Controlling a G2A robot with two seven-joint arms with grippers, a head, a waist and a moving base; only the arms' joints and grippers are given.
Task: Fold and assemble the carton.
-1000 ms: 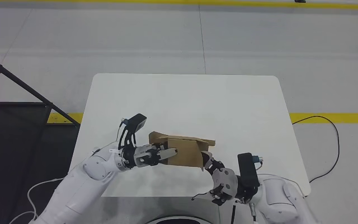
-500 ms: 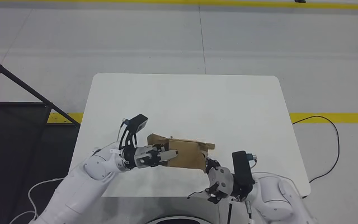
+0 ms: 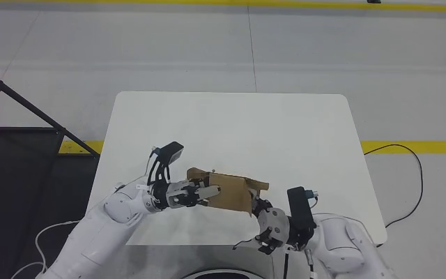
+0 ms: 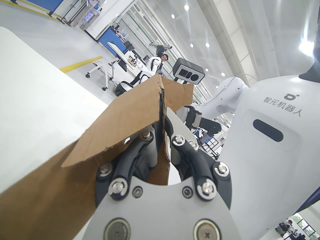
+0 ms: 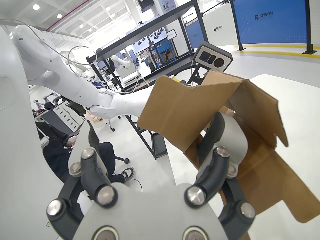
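Mid-fold: left pincer (image 3: 211, 192) pinches a wall of the brown cardboard carton (image 3: 230, 190); right pincer (image 3: 256, 206), spread at the opposite end, should likely press that end inward.

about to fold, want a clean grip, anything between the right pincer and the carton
Nothing visible. The open right pincer sits at the end of the carton, one finger under a flap; the left pincer is shut on the other end.

a pale grey floor (image 3: 174, 49) is stretching around the white bench (image 3: 293, 125), with yellow lines (image 3: 435, 146) running across it. blue partition panels (image 5: 270, 21) and a black shelving frame (image 5: 150, 24) are standing under round ceiling lights (image 4: 186, 7) that are glowing.
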